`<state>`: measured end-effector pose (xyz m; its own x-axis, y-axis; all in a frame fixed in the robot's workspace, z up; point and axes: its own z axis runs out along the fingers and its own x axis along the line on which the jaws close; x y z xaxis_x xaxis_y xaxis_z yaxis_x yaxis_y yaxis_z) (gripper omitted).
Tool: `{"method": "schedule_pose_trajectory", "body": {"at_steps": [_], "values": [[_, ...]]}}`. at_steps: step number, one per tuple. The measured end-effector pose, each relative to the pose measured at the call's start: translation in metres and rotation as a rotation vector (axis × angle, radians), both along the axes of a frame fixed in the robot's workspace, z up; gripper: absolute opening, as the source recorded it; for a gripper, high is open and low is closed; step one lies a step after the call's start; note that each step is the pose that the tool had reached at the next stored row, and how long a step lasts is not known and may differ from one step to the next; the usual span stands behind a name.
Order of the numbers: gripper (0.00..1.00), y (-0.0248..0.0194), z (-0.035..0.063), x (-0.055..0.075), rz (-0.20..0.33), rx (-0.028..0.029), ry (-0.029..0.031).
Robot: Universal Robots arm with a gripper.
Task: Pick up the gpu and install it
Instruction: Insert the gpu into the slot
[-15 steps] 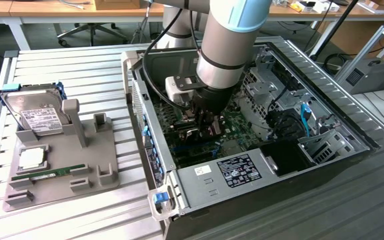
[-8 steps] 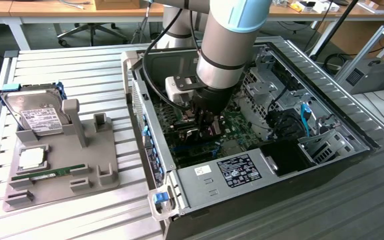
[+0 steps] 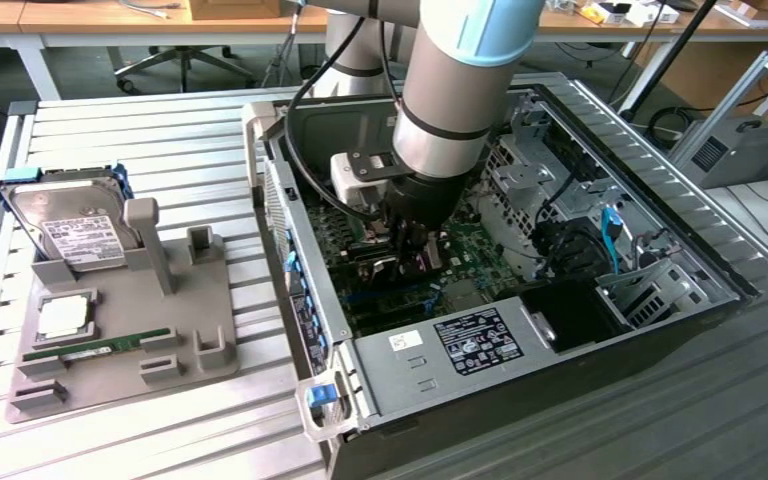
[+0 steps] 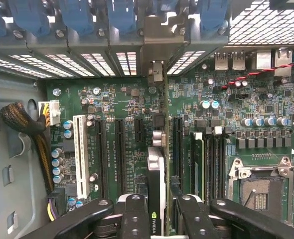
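My claw [image 4: 157,219] is clamped on the gpu [image 4: 156,174], edge-down over the board [image 4: 117,144] slots, and any skew probably jams it beside the slot.

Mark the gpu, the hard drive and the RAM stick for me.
gpu [image 4: 156,164]: wrist view, its edge held upright between the hand's fingers.
hard drive [image 3: 75,232]: exterior view, white label.
RAM stick [image 3: 97,346]: exterior view, middle of the green strip.

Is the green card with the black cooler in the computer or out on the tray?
In the computer. The gpu stands on edge over the motherboard, held by the gripper. Whether it is fully pushed into its slot, I cannot tell.
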<state>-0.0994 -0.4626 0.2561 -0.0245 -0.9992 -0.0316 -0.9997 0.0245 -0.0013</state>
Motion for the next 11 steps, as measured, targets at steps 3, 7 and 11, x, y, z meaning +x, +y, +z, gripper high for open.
{"method": "schedule_pose_trajectory", "body": {"at_steps": [3,7,11], "values": [[0.27,0.0000,0.0012,0.0000,0.000,-0.0003,0.0002],[0.27,0.0000,0.0008,-0.0001,0.000,-0.0003,0.0001],[0.27,0.0000,-0.0002,-0.0008,0.000,0.0110,-0.0008]]}}
